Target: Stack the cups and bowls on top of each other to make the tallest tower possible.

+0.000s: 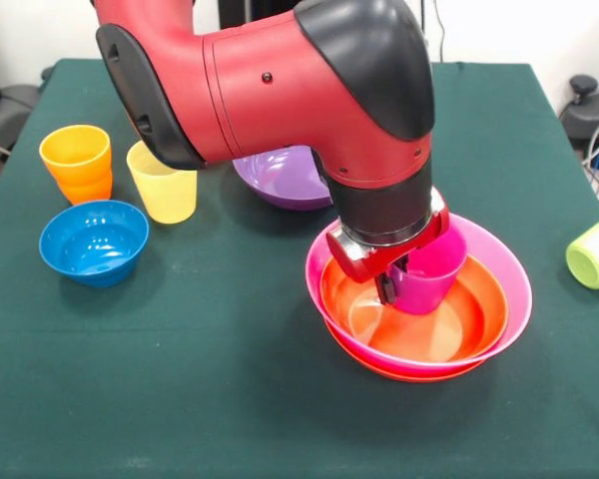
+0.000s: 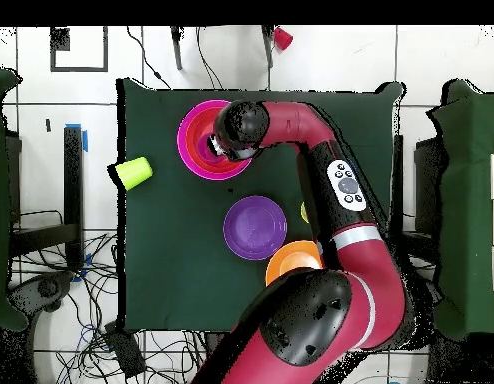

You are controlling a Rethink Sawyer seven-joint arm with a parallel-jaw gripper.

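A pink bowl point(image 1: 514, 289) sits on a red-orange bowl point(image 1: 379, 365) and holds a second red-orange bowl point(image 1: 474, 319). A pink cup point(image 1: 434, 279) stands slightly tilted inside this pile. My gripper point(image 1: 391, 287) comes down from above and is shut on the cup's left wall. In the overhead view the arm's wrist partly covers the gripper and the cup over the pink bowl point(image 2: 194, 140). The purple bowl point(image 1: 280, 178) stands behind the pile and also shows in the overhead view point(image 2: 255, 227).
An orange cup point(image 1: 77, 160), a yellow cup point(image 1: 163, 185) and a small blue bowl point(image 1: 93, 241) stand at the left. A lime green cup point(image 1: 597, 251) lies on its side at the right edge; it also shows overhead point(image 2: 134, 172). A yellow-orange bowl point(image 2: 289, 260) sits near the robot's base.
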